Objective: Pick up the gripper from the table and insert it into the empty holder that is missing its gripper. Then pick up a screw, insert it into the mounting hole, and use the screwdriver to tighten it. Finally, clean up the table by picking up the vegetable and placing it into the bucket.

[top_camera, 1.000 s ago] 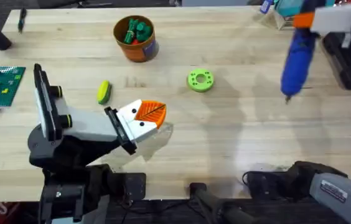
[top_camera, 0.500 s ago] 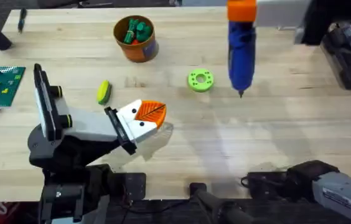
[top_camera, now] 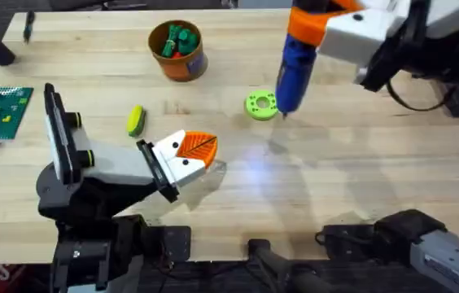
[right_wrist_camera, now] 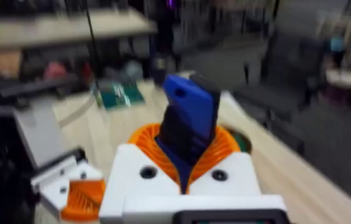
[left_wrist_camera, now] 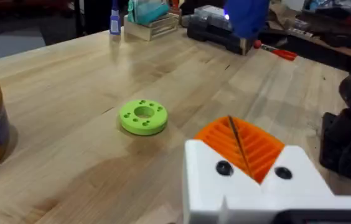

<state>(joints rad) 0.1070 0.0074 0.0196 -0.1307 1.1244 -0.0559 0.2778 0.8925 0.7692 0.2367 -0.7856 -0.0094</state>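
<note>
Your right arm has swung a long way in the last second: the right gripper [top_camera: 315, 24] carried the blue screwdriver [top_camera: 293, 73] from the far right edge of the wooden table [top_camera: 360, 179] across to the middle, and its metal tip now hangs high above the table, well away from the lime-green ring-shaped disc [top_camera: 261, 105]. Its jaws are clamped around the screwdriver's body, as the right wrist view shows [right_wrist_camera: 188, 124]. I judge you are bringing the tool in for the tightening step, or heading to the disc for a screw; I cannot see any screw.

The left gripper [top_camera: 190, 155] has not moved. It rests low over the table with its white-and-orange fingers close together; I cannot tell whether they hold anything.

The orange bucket [top_camera: 182, 63] sits at the back with green and red toy pieces inside. The yellow vegetable [top_camera: 136, 119] with its green end lies on the table between the bucket and the left gripper, not yet cleared.

The bucket's blue label is too small to read.
</note>
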